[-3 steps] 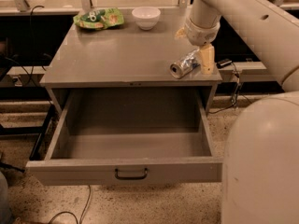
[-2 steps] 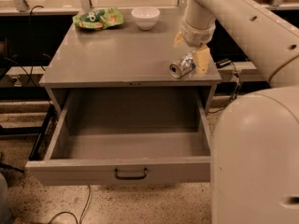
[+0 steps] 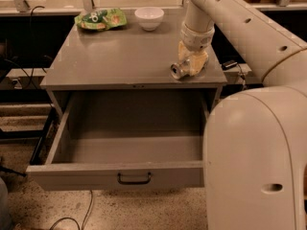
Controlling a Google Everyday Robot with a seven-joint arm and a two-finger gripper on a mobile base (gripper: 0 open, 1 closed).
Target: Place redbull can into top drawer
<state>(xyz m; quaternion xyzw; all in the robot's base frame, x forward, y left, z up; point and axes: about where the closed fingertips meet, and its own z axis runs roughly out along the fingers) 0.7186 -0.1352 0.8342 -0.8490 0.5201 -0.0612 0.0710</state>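
redbull can (image 3: 178,71) sideways in gripper (image 3: 191,66); top drawer (image 3: 86,175) open

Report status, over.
Hand at redbull can, lying on cabinet top, right front corner. Top drawer open below. Nothing seen blocking the way.

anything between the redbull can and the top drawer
Nothing visible. The redbull can lies near the front right edge of the cabinet top with the tool at it; the top drawer stands open below, nothing seen inside.

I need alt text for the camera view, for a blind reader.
The pincer is at the redbull can, lying on its side at the cabinet top's front right corner. Below, the top drawer is open. A snack bag and bowl sit behind.
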